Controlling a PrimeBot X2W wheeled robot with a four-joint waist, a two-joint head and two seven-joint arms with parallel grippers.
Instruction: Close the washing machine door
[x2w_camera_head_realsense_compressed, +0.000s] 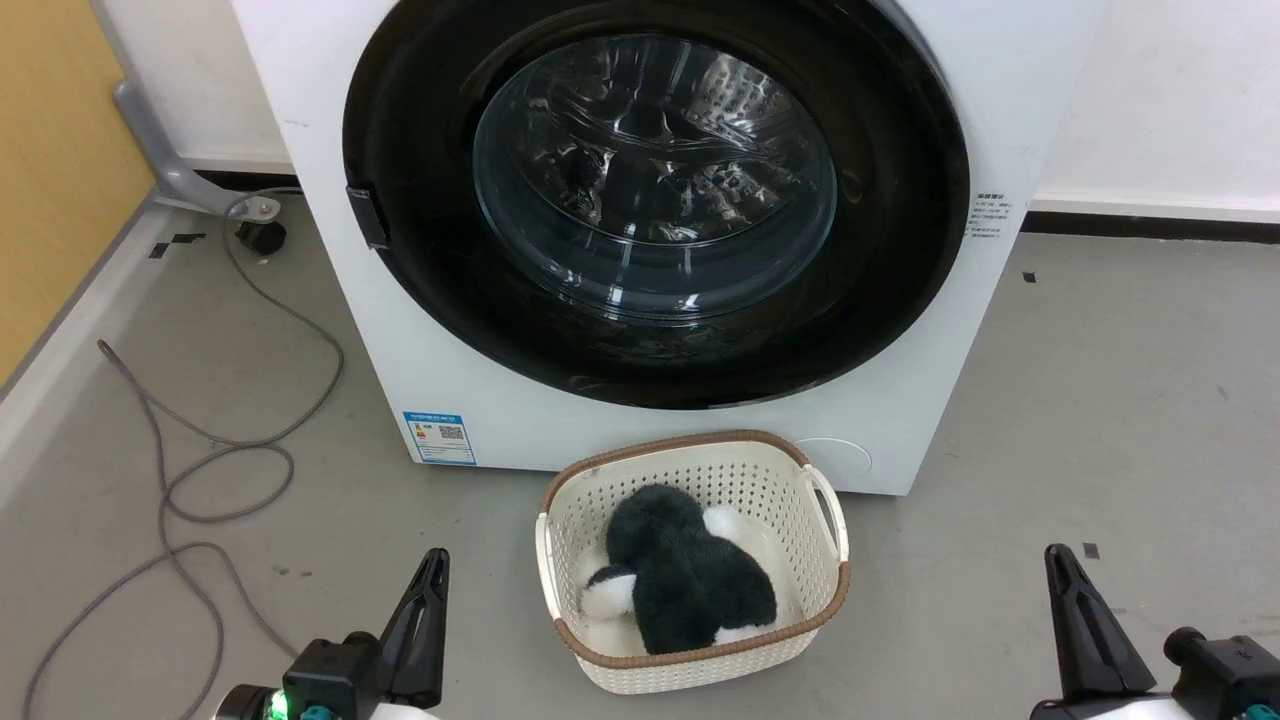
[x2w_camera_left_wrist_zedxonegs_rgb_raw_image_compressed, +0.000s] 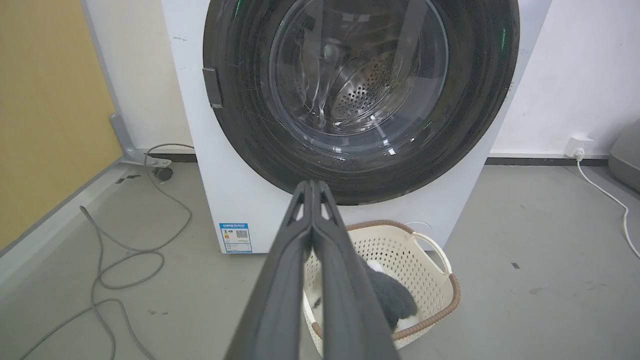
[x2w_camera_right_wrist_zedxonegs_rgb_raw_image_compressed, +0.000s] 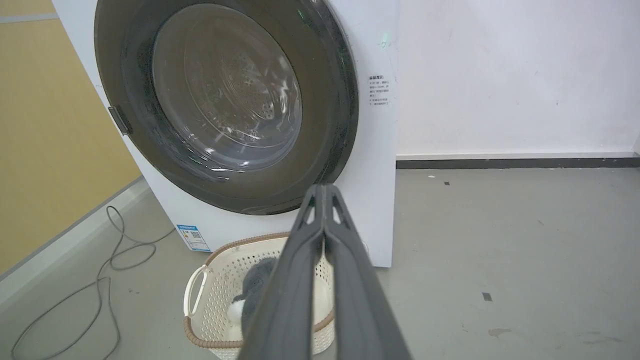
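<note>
Dark and slim, the left gripper (x2w_camera_head_realsense_compressed: 433, 575) and the right gripper (x2w_camera_head_realsense_compressed: 1062, 575) sit low and near, well apart, each with its two fingers pressed together on nothing. Beyond and between them, a cream perforated basket (x2w_camera_head_realsense_compressed: 760, 480) holds a black-and-white plush toy (x2w_camera_head_realsense_compressed: 690, 585), just in front of the washing machine (x2w_camera_head_realsense_compressed: 560, 430). The washing machine door (x2w_camera_head_realsense_compressed: 655, 190) looks flush against the white front. The latch may not have caught, leaving the door to drift ajar, and a checking push could knock the basket.
</note>
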